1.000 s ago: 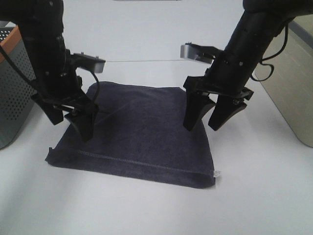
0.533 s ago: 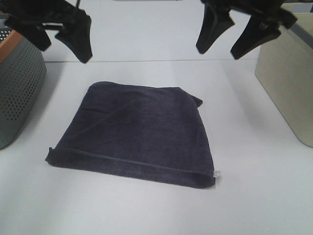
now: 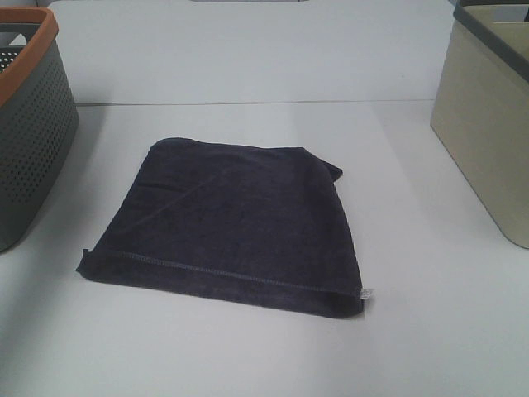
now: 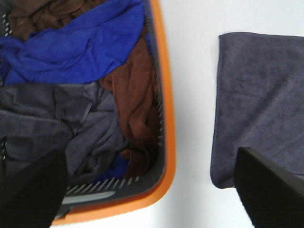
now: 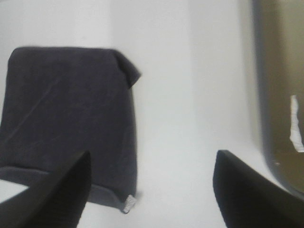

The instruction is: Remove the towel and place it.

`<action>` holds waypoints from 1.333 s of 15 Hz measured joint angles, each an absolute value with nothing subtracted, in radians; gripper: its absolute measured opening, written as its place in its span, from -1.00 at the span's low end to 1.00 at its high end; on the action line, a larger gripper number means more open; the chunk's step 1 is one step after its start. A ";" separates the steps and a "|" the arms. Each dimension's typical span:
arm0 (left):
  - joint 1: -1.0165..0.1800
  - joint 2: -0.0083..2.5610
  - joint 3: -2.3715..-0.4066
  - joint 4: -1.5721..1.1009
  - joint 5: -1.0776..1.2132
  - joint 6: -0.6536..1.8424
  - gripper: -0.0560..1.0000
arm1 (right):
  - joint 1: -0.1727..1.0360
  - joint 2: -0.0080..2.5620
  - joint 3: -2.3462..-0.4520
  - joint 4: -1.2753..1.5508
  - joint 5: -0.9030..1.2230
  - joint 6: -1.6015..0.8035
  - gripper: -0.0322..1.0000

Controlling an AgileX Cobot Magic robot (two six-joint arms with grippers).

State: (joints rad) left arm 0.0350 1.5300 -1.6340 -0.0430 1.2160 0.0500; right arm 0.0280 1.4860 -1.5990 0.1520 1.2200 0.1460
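From the high exterior camera, a folded dark grey towel [image 3: 227, 223] lies flat near the middle of the white table [image 3: 248, 66], its stitched hem running along the near side and a small white tag at the near right corner. One far corner is turned over on itself. A perforated grey laundry basket with an orange rim [image 3: 29, 116] stands at the left edge of the table, and a beige bin [image 3: 488, 124] at the right edge. Neither arm shows in this view.

In the left wrist view, the left gripper [image 4: 152, 190] is spread wide and holds nothing. Between its fingers lie the orange rim of the basket and bare table. The basket is heaped with blue, brown and grey cloths [image 4: 71, 76], and the towel [image 4: 261, 104] lies just beyond the basket, apart from it.

In the right wrist view, the right gripper [image 5: 149, 190] is likewise spread wide and empty. The towel [image 5: 71, 114] lies off to one side of it, with one finger overlapping the hem, and the beige bin [image 5: 278, 95] is on the other side.

The towel sits between the two arms, its hem running left to right. Neither arm looks clearly nearer.
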 joint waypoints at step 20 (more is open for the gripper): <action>0.126 0.252 -0.736 0.000 1.202 0.069 0.79 | -0.011 0.169 -0.614 -0.055 1.180 0.105 0.45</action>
